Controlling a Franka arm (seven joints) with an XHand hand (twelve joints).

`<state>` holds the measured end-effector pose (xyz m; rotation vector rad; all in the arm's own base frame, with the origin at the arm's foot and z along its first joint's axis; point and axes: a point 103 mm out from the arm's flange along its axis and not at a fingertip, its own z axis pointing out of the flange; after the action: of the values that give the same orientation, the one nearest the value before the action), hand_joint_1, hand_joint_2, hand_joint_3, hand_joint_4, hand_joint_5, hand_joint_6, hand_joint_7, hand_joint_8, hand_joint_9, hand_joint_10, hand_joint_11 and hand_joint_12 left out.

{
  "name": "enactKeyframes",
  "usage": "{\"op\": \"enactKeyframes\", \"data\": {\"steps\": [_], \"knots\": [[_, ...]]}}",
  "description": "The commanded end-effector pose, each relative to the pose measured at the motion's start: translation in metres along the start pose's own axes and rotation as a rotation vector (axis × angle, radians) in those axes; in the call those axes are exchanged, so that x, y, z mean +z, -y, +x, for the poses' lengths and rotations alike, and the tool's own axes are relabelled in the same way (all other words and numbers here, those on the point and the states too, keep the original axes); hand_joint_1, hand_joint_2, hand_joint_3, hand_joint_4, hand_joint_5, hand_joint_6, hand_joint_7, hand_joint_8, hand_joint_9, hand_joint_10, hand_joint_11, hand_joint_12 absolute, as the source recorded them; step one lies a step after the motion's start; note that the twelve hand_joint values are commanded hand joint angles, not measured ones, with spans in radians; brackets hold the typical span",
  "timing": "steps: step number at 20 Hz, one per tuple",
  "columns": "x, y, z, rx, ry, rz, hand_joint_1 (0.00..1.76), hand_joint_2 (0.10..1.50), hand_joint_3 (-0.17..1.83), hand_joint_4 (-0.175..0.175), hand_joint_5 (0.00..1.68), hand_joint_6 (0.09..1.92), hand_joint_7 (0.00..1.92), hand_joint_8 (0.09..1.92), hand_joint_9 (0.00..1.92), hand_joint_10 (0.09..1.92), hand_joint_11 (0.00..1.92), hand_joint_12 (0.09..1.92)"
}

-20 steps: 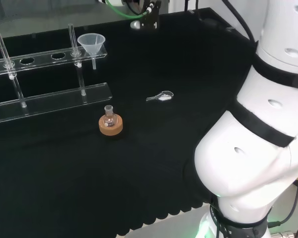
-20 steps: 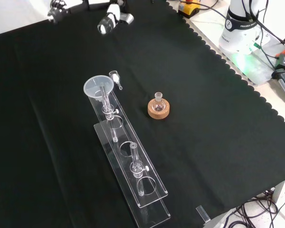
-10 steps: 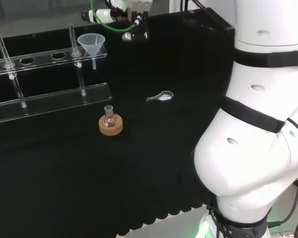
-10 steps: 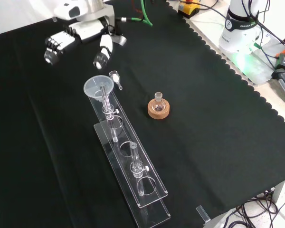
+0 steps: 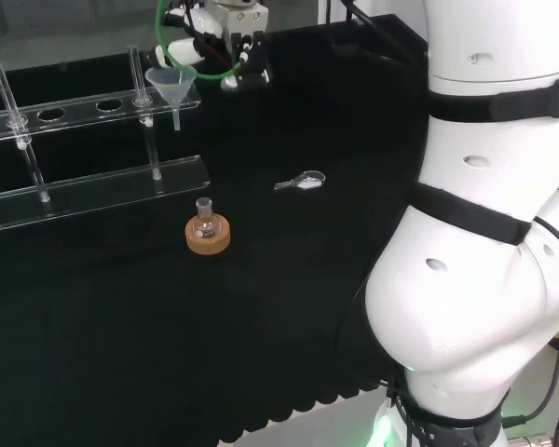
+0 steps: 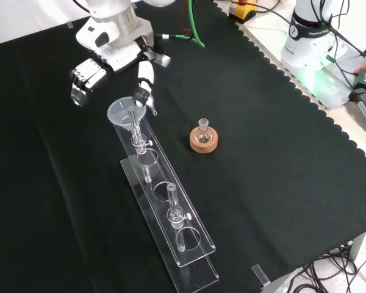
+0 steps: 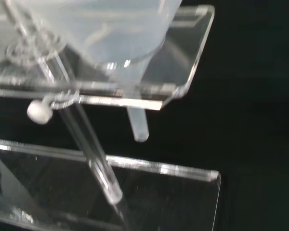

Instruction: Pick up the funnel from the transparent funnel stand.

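Note:
The translucent funnel (image 5: 171,83) (image 6: 122,112) sits in the end hole of the clear funnel stand (image 5: 95,191) (image 6: 171,227), its stem hanging below the upper shelf. In the front view the hand (image 6: 110,54) hovers just beyond the funnel, open, with fingers (image 6: 81,83) to the funnel's left and the thumb (image 6: 143,83) to its right, touching nothing. From the head view the hand (image 5: 225,37) is just right of the funnel. The wrist view shows the funnel's cone (image 7: 111,43) and stem (image 7: 137,126) close up, passing through the stand's shelf (image 7: 185,62).
A small flask on a cork ring (image 5: 208,234) (image 6: 204,140) stands near the rack. A small clear spoon (image 5: 302,182) (image 6: 150,101) lies on the cloth, close under the thumb in the front view. The arm's white links (image 5: 484,233) fill the head view's right.
The hand has come down from the cloth's far edge to the funnel, so its fingers and thumb now flank the rim. The funnel and stand have not moved.

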<state>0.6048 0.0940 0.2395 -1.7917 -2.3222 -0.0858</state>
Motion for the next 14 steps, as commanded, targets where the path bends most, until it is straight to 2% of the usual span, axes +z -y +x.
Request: {"op": "enactKeyframes", "data": {"steps": [1, 9, 11, 14], "knots": [[0.016, 0.006, 0.012, 0.000, 0.009, 0.072, 0.18, 0.79, 0.31, -0.057, 0.21, 0.09, 0.00, 0.70, 0.00, 0.92, 0.00, 1.43], [0.030, 0.002, 0.011, 0.024, 0.006, 0.102, 0.15, 0.78, 0.30, -0.053, 0.21, 0.09, 0.00, 0.70, 0.00, 0.88, 0.00, 1.41], [0.031, 0.003, 0.011, 0.008, 0.007, 0.118, 0.15, 0.78, 0.30, -0.053, 0.21, 0.09, 0.00, 0.70, 0.00, 0.88, 0.00, 1.41], [0.034, 0.005, 0.013, 0.027, 0.023, 0.128, 0.14, 0.77, 0.30, -0.052, 0.21, 0.09, 0.00, 0.70, 0.00, 0.88, 0.00, 1.41]]}}
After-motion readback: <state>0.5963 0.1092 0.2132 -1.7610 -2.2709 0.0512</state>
